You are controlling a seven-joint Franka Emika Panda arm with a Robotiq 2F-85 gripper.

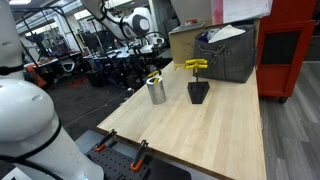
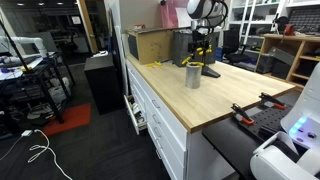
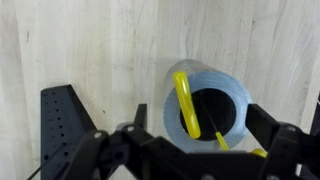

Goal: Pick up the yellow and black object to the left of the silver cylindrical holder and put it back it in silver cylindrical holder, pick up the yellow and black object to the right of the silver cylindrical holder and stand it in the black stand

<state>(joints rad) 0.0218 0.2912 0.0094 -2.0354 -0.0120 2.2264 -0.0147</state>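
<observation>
Your gripper (image 3: pixel 195 130) hangs spread wide with nothing in it, right above the metal cup (image 3: pixel 212 100), where the small yellow tool (image 3: pixel 187 105) leans inside. Just beside the cup on the counter (image 1: pixel 200 130), the black stand (image 1: pixel 198 92) holds the longer yellow tool (image 1: pixel 195 66), with the grey crate (image 1: pixel 228 58) behind.

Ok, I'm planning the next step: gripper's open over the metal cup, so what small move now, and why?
Probably lift straight up. The gripper is open over the silver cup, and the small yellow tool already leans inside it, so rising first should clear both before heading elsewhere.
</observation>
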